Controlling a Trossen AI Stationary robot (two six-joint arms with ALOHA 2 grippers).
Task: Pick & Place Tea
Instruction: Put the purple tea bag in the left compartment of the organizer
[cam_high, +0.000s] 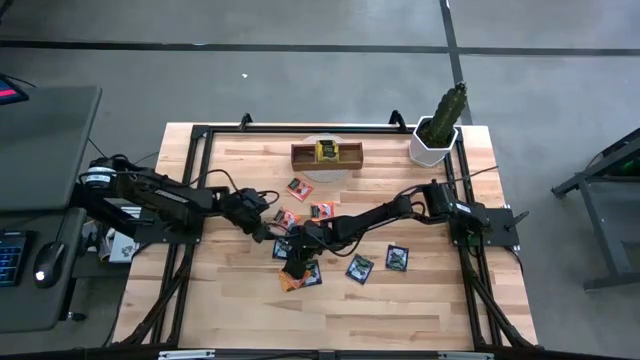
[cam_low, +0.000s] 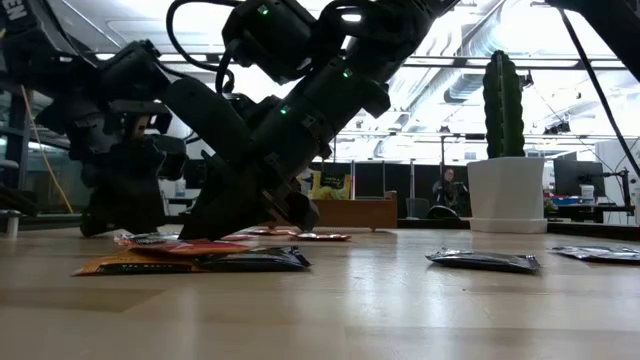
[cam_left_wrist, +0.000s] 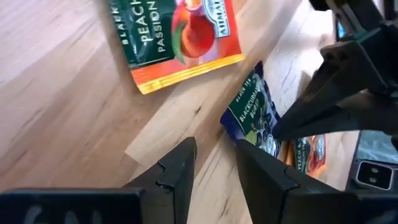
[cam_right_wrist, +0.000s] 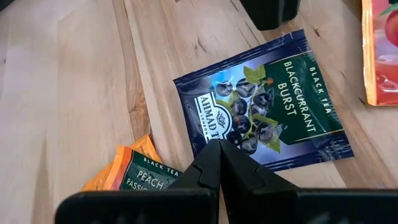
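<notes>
A potted cactus (cam_high: 441, 128) stands at the wooden table's (cam_high: 420, 310) far corner; a wooden tray (cam_high: 327, 156) sits nearby.

At the right gripper's (cam_right_wrist: 219, 149) black fingertips lies a dark blue sachet (cam_right_wrist: 264, 121) printed with blackcurrants and a green band; beside them, an orange sachet (cam_right_wrist: 134, 169) with a green label. Pale striped wooden table (cam_right_wrist: 74, 81) beneath.

Orange foil peach sachet (cam_right_wrist: 134, 168) partly hidden behind right gripper (cam_right_wrist: 219, 147); second orange foil sachet (cam_right_wrist: 380, 50) cut by frame edge.
</notes>
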